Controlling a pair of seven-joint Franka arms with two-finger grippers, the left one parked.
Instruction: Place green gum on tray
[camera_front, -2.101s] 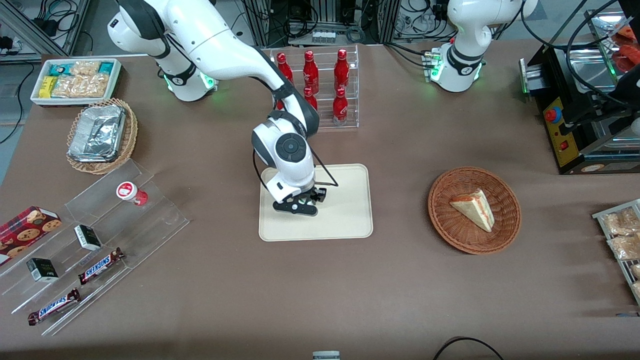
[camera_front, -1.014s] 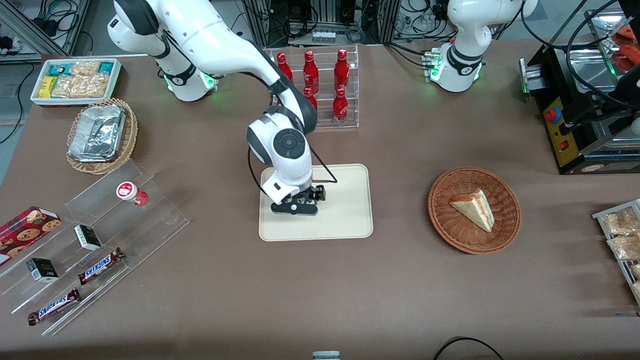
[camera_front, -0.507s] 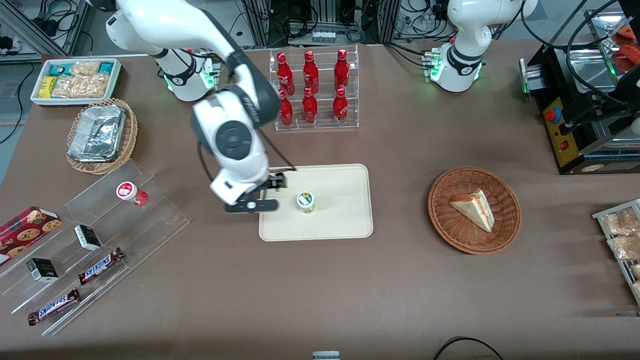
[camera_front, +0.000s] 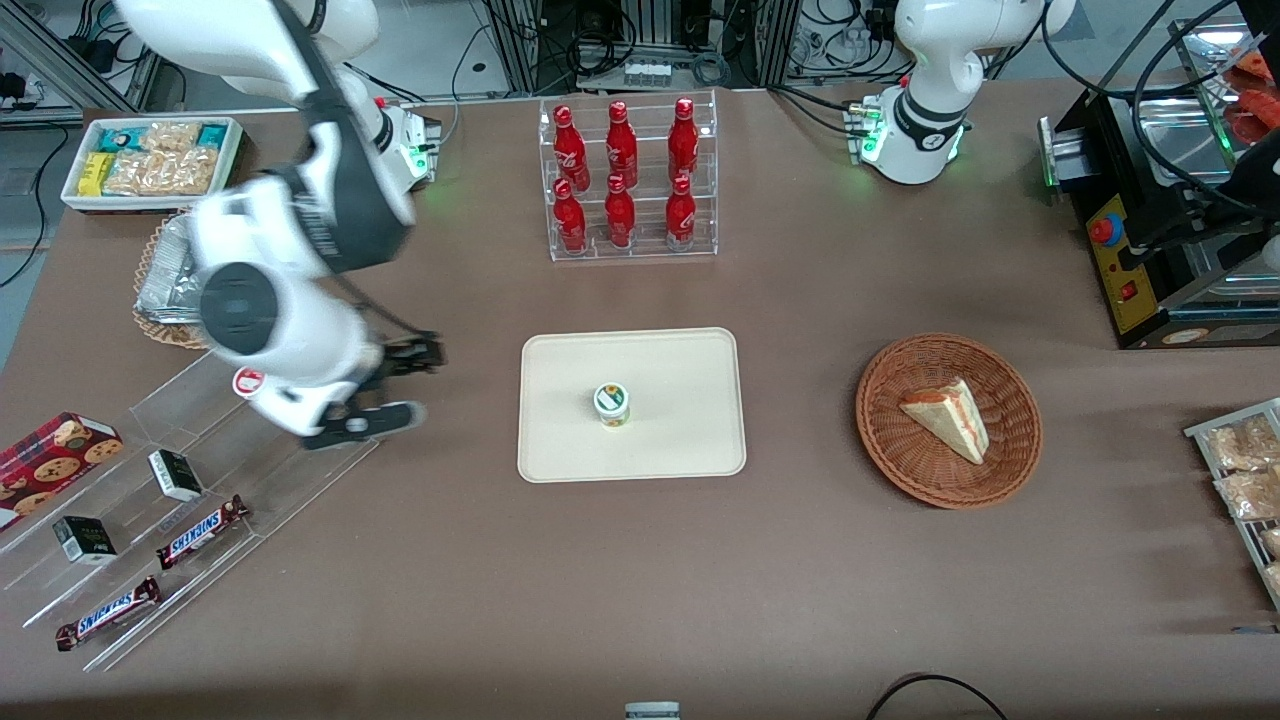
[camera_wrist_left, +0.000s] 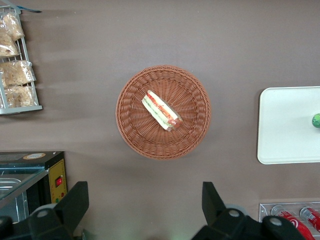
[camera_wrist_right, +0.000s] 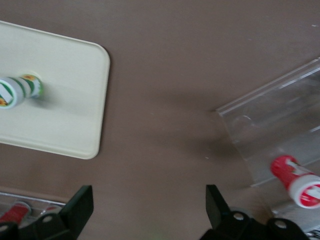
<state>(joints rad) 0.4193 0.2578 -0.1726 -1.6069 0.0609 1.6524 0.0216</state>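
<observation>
The green gum (camera_front: 611, 404) stands upright near the middle of the cream tray (camera_front: 690, 440), free of the gripper. It also shows in the right wrist view (camera_wrist_right: 19, 90) on the tray (camera_wrist_right: 70, 130), and at the edge of the left wrist view (camera_wrist_left: 316, 120). My right gripper (camera_front: 385, 390) is open and empty, raised above the table between the tray and the clear tiered stand (camera_front: 300, 440), well away from the gum toward the working arm's end. Its fingers (camera_wrist_right: 80, 205) stand wide apart with bare table between them.
A red-lidded gum canister (camera_front: 250, 382) sits on the clear stand beside the gripper, also in the right wrist view (camera_wrist_right: 297, 182). Snickers bars (camera_front: 200, 530) and small boxes lie lower on the stand. A bottle rack (camera_front: 625, 180), a foil basket (camera_front: 165, 290) and a sandwich basket (camera_front: 948, 420) surround the tray.
The gripper let go of the green gum on the tray, rose, and swung away toward the clear stand. The gum stays upright on the tray.
</observation>
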